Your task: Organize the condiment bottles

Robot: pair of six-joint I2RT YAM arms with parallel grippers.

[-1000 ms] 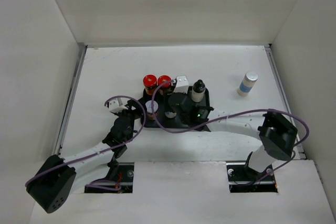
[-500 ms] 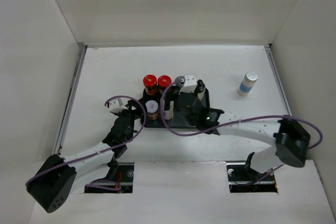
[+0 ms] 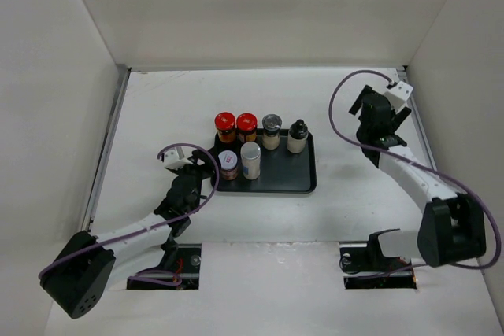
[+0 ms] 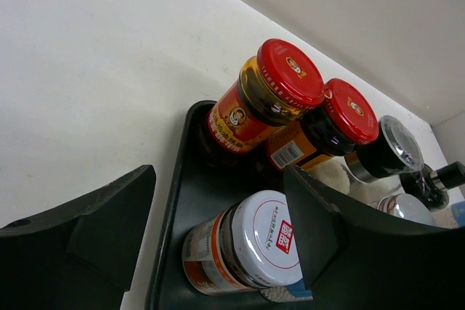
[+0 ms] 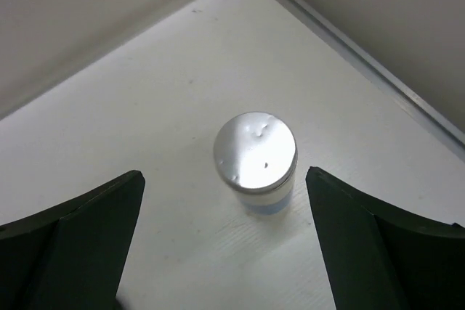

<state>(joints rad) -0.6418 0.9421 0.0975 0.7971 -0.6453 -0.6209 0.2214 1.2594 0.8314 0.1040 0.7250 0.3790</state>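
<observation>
White and smooth, the lone shaker (image 5: 256, 157) on the bench (image 5: 182, 92) looks light and tippy, so the spread, empty right fingers (image 5: 80, 245) should pinch its body below the cap

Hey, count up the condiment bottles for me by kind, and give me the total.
Red-lidded jars: 2
Grey-lidded jar: 1
Black-knobbed bottle: 1
Red-labelled jar: 1
White shakers: 2, one on the tray at, one off it
Total: 7
</observation>
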